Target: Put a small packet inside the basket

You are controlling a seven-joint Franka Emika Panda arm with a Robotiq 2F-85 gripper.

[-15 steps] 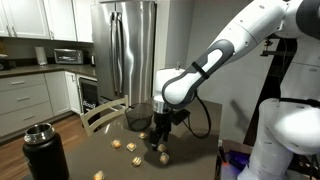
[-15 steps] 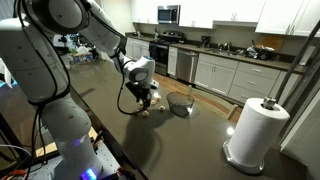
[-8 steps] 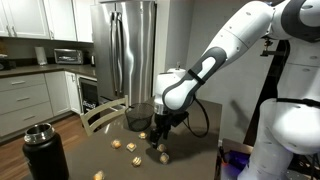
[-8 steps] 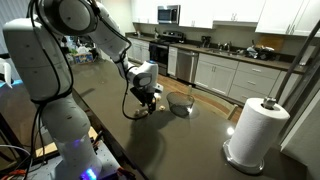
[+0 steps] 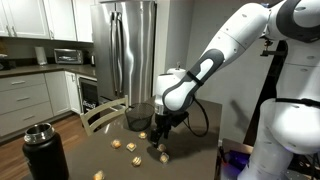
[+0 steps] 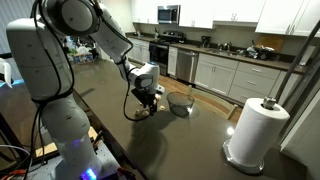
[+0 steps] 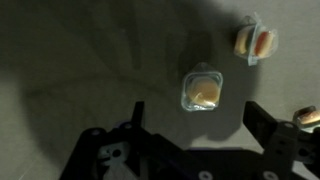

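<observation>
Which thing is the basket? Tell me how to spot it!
Find the big silver fridge; in front of it is a dark table. The basket sits on it, close beside the pincer and the little packets. It is a low, round, see-through wire bowl, not the tall solid black flask.

The white seven-jointed robot arm [image 5: 236, 42] comes in from high up in both exterior views. Its thick upper links slant down to a rounded white wrist section [image 5: 176, 90] with dark joints. From that wrist the black two-fingered Robotiq gripper [image 5: 158, 141] points straight down, carried low. A thin black cable [image 5: 203, 122] hangs in a loop beside the wrist section. In the wrist view the gripper's two dark fingers [image 7: 268, 125] stand wide apart, one toward each side of the frame. Their tips are level with each other and nothing is clamped between them.
</observation>
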